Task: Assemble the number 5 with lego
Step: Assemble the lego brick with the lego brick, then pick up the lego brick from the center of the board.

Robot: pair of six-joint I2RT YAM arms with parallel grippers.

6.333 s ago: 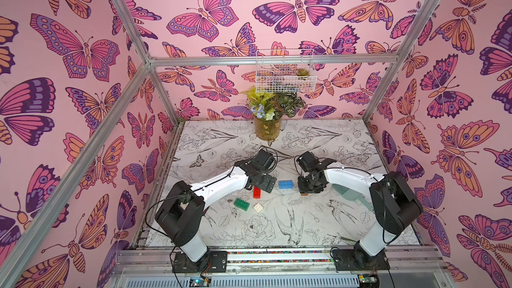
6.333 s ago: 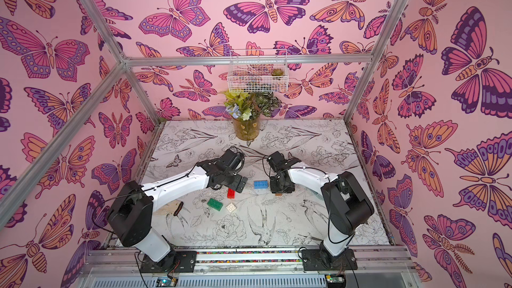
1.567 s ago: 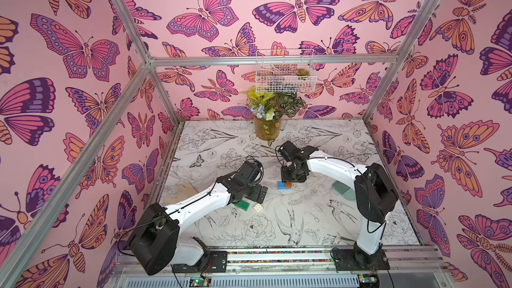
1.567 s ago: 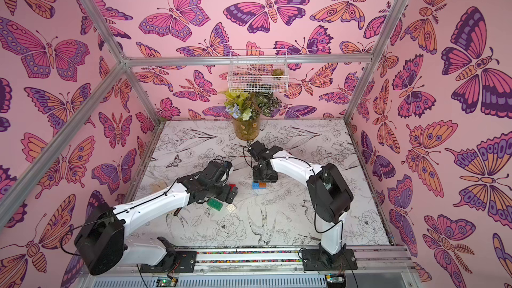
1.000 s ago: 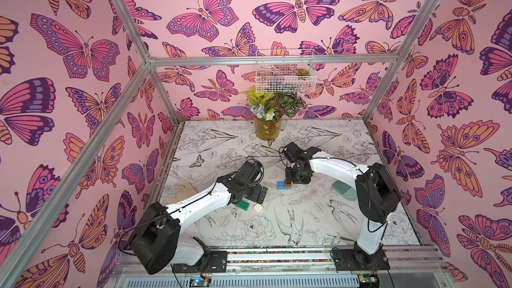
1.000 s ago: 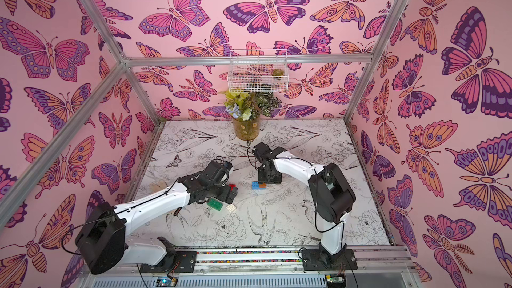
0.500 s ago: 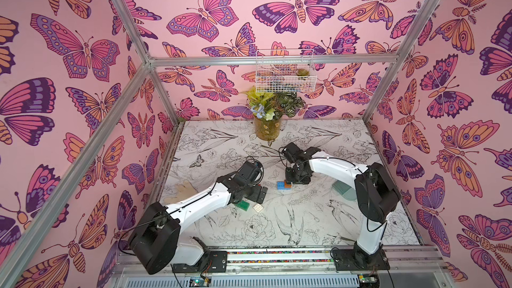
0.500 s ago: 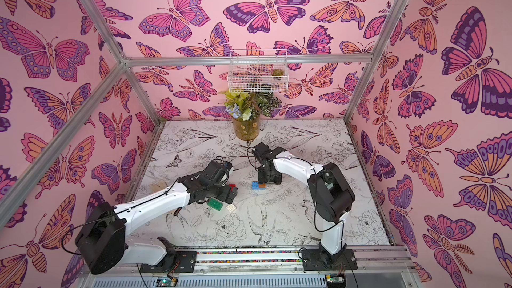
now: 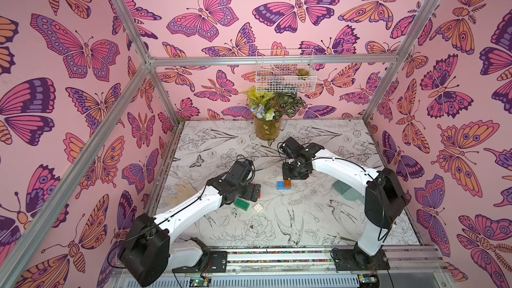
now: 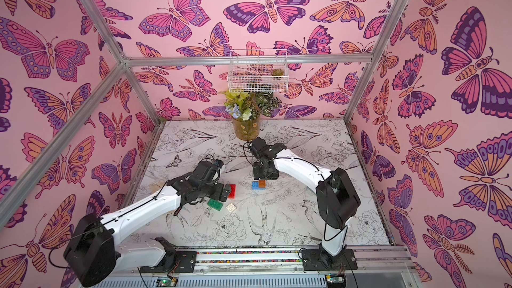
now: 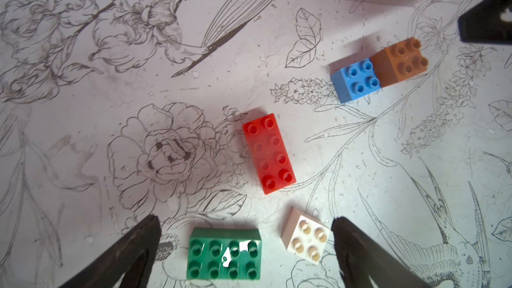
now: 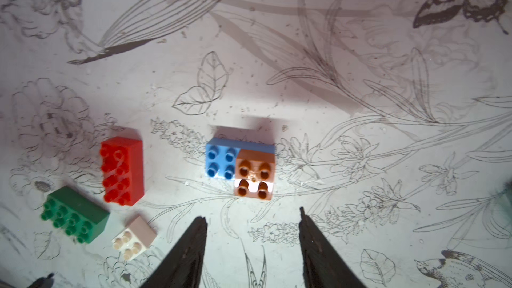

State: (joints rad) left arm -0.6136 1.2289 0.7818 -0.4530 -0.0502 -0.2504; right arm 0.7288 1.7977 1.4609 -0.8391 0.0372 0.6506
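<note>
Your figure so far is two pieces: the orange brick sits on one end of the blue brick, just right of centre of the frame in both top views, and nothing holds it. The right gripper hangs close above it with its fingers apart and empty. You cannot tell from here whether the orange studs are pressed fully home. If they are not, the next press may tip the stack or skid it across the sheet. The red brick lies loose, at an angle to the blue bar, so you will likely have to turn it before it mates. The left gripper, near the middle of the frame in a top view, is spread wide and holds nothing. It hovers over both the green brick and the white brick, so closing here could catch both or knock the white one away. All five are hard, glossy plastic with round studs: the red, green and blue oblong, the white and orange square. Such smooth sides may slip between the black tapering fingers. The table sheet is flat, printed with line-drawn flowers and speckled with grit.
</note>
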